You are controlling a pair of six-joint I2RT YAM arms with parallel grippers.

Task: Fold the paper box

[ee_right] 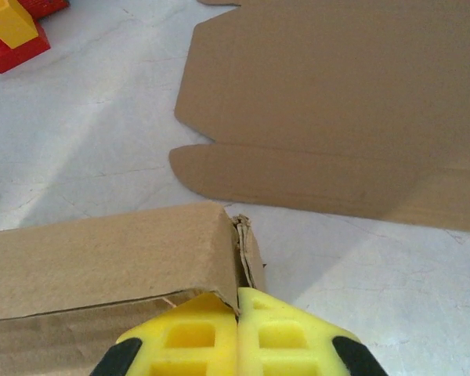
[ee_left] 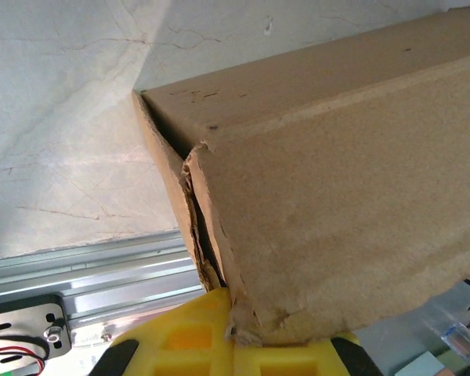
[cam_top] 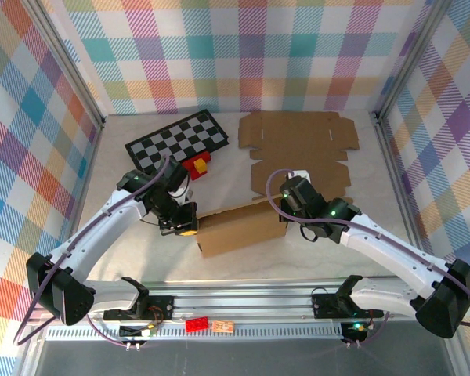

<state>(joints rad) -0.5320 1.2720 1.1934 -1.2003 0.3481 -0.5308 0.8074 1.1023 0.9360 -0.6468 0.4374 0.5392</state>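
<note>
Paper box: partly folded, lying long-side across the table's near middle, between both arms.
Left gripper: yellow fingers pressed together at the box's left end, pinching a torn corner flap.
Right gripper: clenched too, its fingers nipping the flap at the right end.
Flat cardboard sheet: unfolded, lying behind, apart from the box.
Step in hand: looks like tucking the end flaps while the walls stand.
Next move: probably pushing each flap inward evenly, without tearing the frayed corner further.
</note>
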